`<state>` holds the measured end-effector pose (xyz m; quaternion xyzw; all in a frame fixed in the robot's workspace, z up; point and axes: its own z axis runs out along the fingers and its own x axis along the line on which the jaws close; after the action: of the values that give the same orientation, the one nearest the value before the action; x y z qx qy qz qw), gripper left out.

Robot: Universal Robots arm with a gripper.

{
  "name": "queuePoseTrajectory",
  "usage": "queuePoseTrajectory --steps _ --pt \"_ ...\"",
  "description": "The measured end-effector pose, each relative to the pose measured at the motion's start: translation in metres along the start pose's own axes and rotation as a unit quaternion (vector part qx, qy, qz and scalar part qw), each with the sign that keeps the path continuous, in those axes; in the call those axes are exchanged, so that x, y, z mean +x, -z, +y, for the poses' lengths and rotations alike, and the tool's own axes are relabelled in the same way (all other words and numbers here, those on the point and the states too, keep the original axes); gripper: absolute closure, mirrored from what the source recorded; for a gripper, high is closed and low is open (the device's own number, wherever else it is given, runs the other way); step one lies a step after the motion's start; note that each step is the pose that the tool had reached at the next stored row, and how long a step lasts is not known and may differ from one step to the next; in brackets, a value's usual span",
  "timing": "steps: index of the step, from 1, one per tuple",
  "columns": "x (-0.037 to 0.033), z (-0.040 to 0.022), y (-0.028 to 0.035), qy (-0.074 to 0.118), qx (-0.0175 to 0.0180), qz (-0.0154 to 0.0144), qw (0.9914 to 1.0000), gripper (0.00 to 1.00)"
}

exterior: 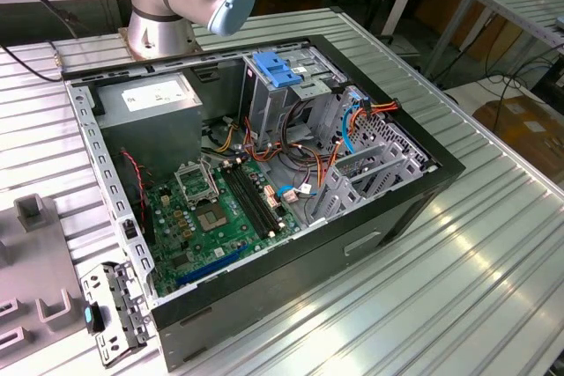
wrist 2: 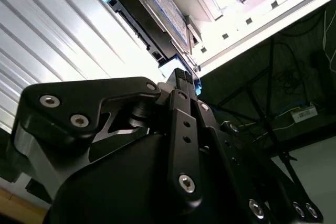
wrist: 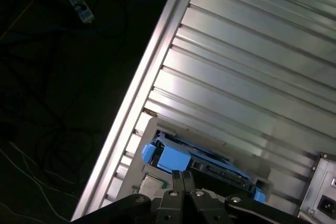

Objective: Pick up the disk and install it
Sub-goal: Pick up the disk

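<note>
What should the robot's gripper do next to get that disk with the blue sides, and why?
Probably open the gripper a little. In both wrist views its fingertips look pressed together with nothing between them, right beside the disk lying in the grey tray on the ribbed metal table, so it likely cannot take hold like that.

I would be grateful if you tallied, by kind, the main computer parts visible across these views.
Power supply: 1
Motherboard: 1
Light-blue bracket: 1
Disk: 1
Total: 4
</note>
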<state>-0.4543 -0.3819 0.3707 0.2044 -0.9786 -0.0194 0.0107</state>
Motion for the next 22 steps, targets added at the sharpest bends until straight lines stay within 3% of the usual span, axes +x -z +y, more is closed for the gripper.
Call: queuePoseTrajectory --steps 10,22 --pt "0.0000 -0.0001 0.0000 0.044 0.0006 0.0019 0.99903 0.89" --pt "0.0000 -0.0001 0.0000 0.095 0.0012 0.0040 0.99545 0.89"
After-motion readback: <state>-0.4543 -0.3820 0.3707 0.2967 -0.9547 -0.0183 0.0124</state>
